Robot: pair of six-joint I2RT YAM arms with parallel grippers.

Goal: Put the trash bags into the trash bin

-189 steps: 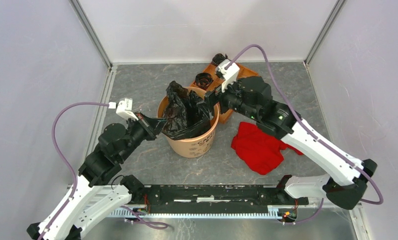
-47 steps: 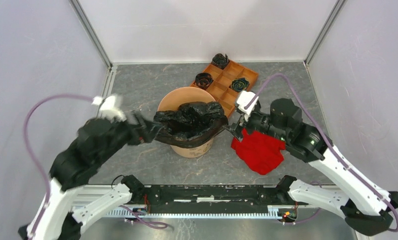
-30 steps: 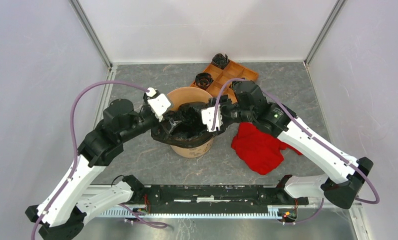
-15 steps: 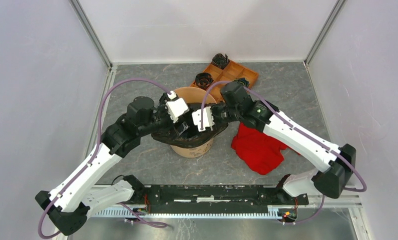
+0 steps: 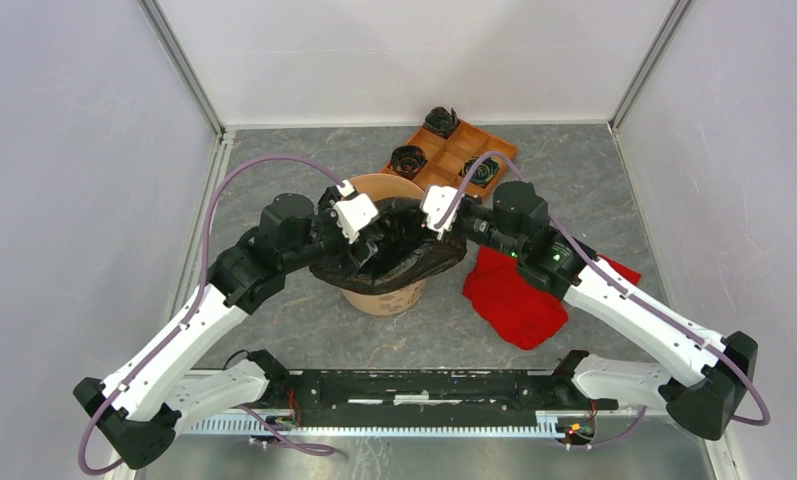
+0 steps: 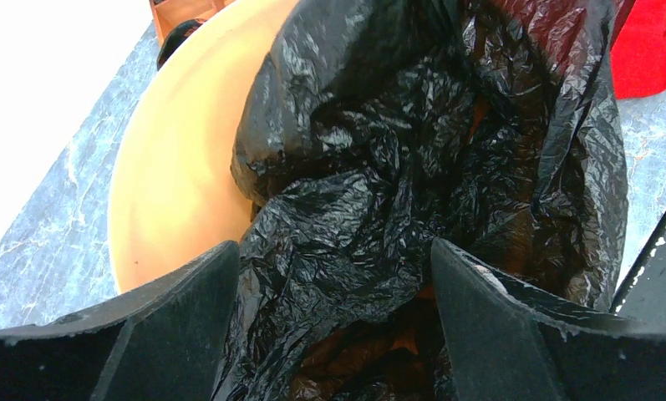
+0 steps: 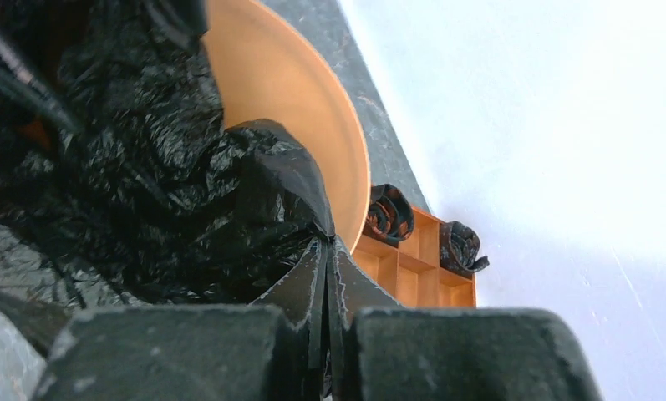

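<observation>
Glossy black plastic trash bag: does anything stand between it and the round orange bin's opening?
Nothing visible does. The glossy black plastic trash bag sags into the round terracotta-orange bin, with the right gripper pinching its edge.

Both arms reach forward, elbows out. Left tool (image 6: 333, 251) spread wide; right tool (image 7: 325, 251) pinched tight (tips touching).

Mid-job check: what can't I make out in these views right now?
- Inside of the bin: every view, covered by the bag; how deep the bag sits is unclear.
- Whether the open left gripper touches the bag: left wrist view, film fills the gap.
- Tips of the right gripper: top view, behind its wrist camera.
- Near end of the tray: top view, behind the right arm.
- Part of the cloth: top view, under the right arm.
</observation>
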